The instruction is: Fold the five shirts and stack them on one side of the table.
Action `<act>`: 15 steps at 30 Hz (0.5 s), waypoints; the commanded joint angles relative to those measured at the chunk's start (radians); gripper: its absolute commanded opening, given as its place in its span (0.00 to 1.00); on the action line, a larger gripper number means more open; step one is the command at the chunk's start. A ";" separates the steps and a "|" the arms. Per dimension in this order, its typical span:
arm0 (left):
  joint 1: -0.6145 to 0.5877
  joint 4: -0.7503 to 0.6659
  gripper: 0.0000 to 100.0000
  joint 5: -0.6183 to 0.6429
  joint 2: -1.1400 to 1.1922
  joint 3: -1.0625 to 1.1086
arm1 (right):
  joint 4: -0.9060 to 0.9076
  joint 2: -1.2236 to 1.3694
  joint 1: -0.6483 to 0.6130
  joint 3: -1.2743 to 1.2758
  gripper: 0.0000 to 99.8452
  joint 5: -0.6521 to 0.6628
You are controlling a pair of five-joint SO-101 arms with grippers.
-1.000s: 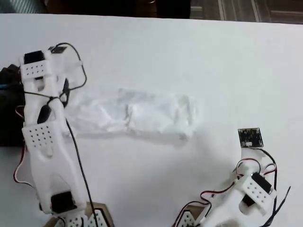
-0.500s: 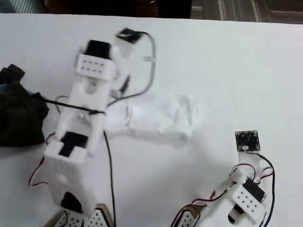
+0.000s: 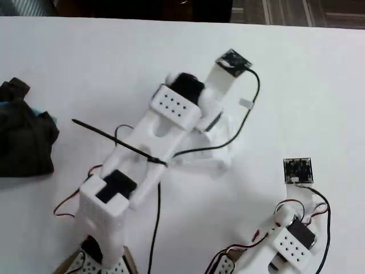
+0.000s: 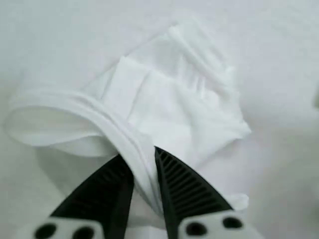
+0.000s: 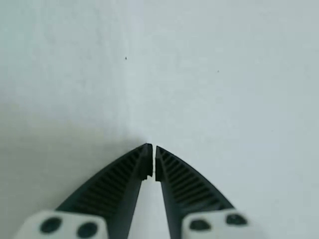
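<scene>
Fold step on white shirt [image 4: 184,104], mid-tabletop [image 3: 296,74]. My left jaws are pinched narrow on a doubled hem, and the cloth stands in a loop over the rest of the shirt. My right jaws are closed on nothing above bare tabletop, well apart from the shirt. To do it well, I reckon: carry the hem low and straight across, lay it edge on edge, release only once it's flat. Grip is thin, so a fast pull could slip it or drag the whole shirt. Dark pile [image 3: 23,137] at the left edge looks like the stack side.
</scene>
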 commanded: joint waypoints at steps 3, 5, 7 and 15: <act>0.052 -0.031 0.03 0.006 0.100 -0.134 | 0.012 -0.039 -0.005 0.002 0.02 -0.011; 0.049 -0.029 0.03 0.006 0.149 -0.197 | 0.013 -0.047 -0.005 0.003 0.02 -0.011; 0.048 -0.026 0.03 0.006 0.190 -0.252 | 0.016 -0.048 -0.005 0.005 0.02 -0.011; 0.063 0.031 0.03 0.006 0.302 -0.446 | 0.019 -0.050 -0.005 0.005 0.02 -0.011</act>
